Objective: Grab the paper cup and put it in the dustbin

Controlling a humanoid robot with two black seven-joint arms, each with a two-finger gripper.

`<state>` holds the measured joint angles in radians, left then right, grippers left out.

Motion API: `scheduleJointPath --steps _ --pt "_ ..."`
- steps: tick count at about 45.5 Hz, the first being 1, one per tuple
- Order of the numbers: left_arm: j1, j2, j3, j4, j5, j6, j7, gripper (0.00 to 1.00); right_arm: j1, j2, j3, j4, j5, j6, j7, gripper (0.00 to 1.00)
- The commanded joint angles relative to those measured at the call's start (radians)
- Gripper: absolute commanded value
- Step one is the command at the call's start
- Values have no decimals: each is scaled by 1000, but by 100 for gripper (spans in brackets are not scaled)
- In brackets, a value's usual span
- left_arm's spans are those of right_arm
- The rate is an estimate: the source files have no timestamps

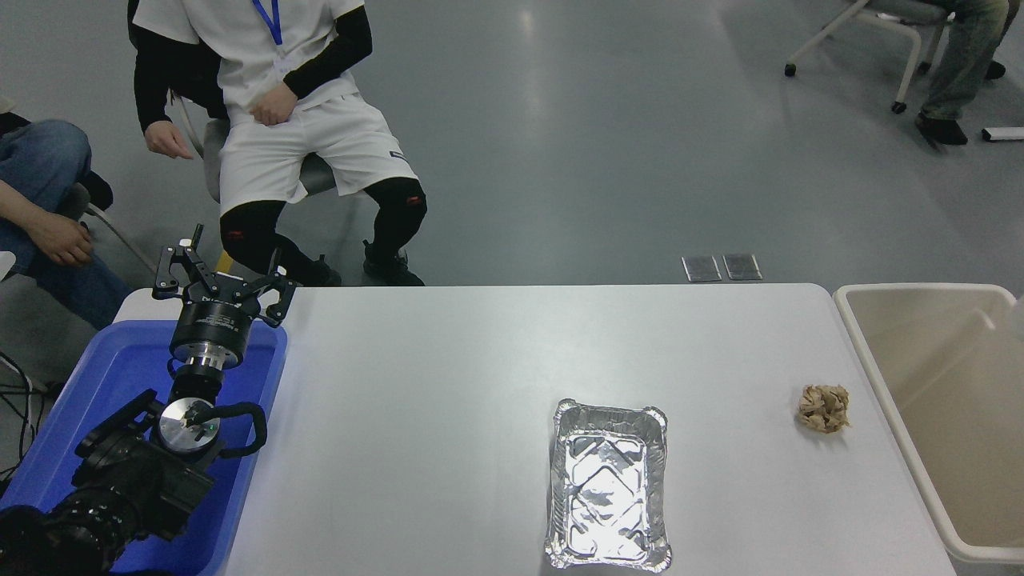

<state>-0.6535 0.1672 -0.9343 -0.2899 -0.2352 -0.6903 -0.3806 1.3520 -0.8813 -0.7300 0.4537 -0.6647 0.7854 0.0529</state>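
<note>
The dustbin (854, 320), a large beige bin with a thick rim, stands at the table's right end, and its inside looks bare where it shows. A pale sliver (1018, 316) shows at the picture's right edge over the bin's far corner; I cannot tell whether it is the paper cup. My right arm and gripper are out of the picture. My left gripper (218, 282) is parked at the lower left above the blue tray, with its fingers spread open and nothing between them.
A crumpled tan paper ball (824, 408) lies on the table just left of the bin. A rectangular foil tray (608, 486) sits near the front edge. A blue tray (104, 376) is under the left arm. People sit beyond the table's far left side.
</note>
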Motion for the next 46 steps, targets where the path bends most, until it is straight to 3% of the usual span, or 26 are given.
scheduleJointPath --steps 1,12,32,46 --pt "0 0 0 0 -1 0 0 99 -224 33 89 -141 57 0 -1 0" --pt "0 0 0 0 -1 -2 -1 99 -412 105 115 -222 203 -115 -1 0" --pt "0 0 0 0 -1 -2 -1 99 -580 216 216 -227 255 -696 -1 0" --pt "0 0 0 0 0 -2 -1 99 -611 266 244 -227 255 -749 -1 0"
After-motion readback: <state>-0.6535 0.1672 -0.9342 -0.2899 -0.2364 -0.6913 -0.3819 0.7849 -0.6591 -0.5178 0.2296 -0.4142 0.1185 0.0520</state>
